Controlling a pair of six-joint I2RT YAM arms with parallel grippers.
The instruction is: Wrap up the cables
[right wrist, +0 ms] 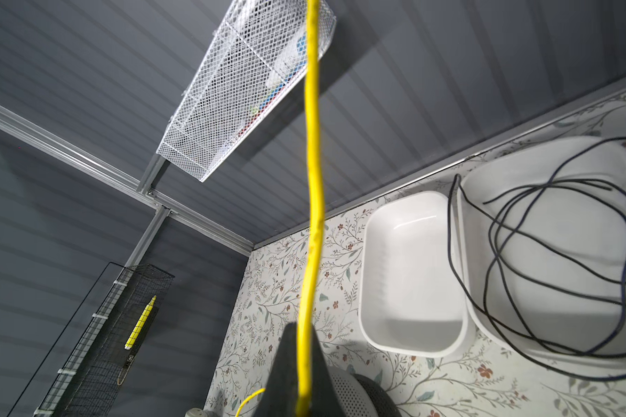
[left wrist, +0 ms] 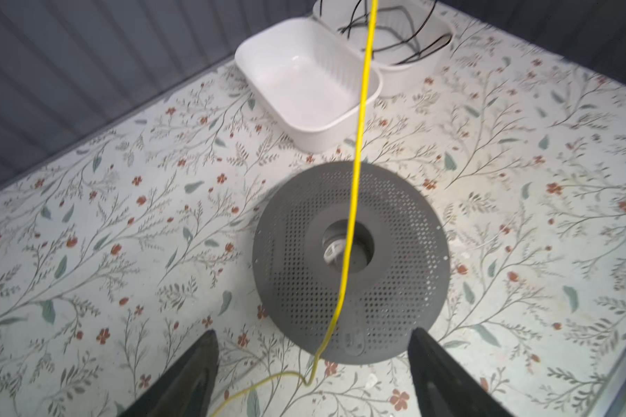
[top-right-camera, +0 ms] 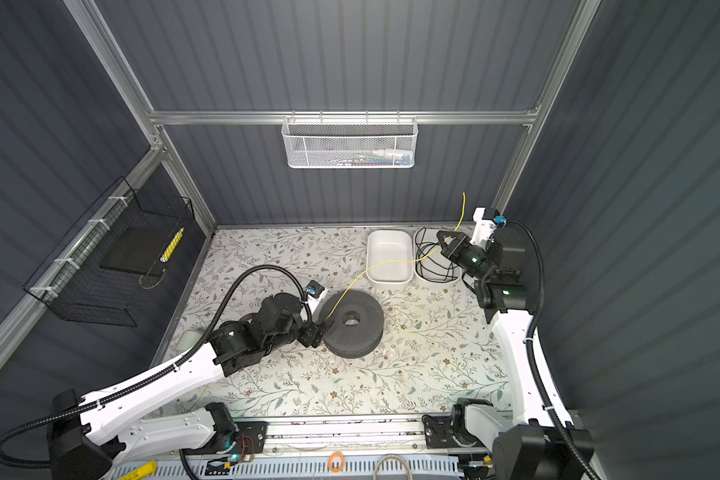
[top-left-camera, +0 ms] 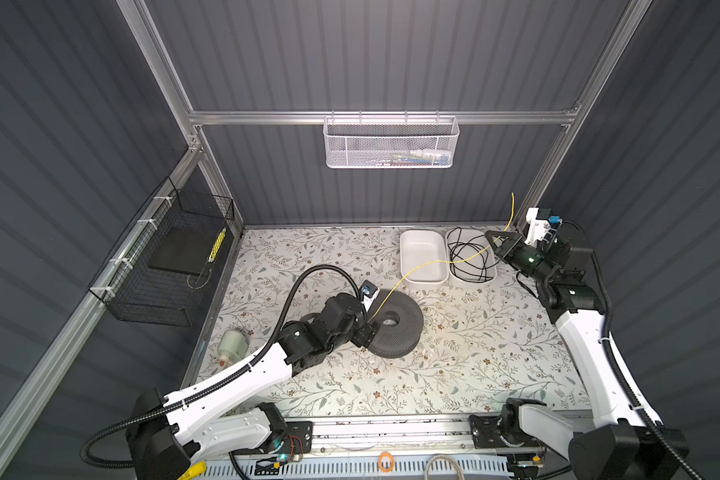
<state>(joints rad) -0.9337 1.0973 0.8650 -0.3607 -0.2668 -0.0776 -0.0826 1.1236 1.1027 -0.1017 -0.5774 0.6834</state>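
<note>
The wire (left wrist: 355, 180) is bright yellow, the reel (left wrist: 394, 289) dark grey and dotted with fine holes, the two tubs (left wrist: 326, 133) plain white, the cord (right wrist: 450, 234) black, and the table cover (left wrist: 123, 216) pale with grey-green leafy sprigs and small rust-red flowers.

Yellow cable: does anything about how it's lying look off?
The yellow cable crosses the grey spool's top face rather than its groove, then spans above the empty white tub to the shut right gripper, its end sticking up.

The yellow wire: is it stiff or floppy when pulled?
Likely springy, not limp: the free end of the yellow wire stands up past the right gripper. Probably light: it spans from there to the gray spool with little sag.
</note>
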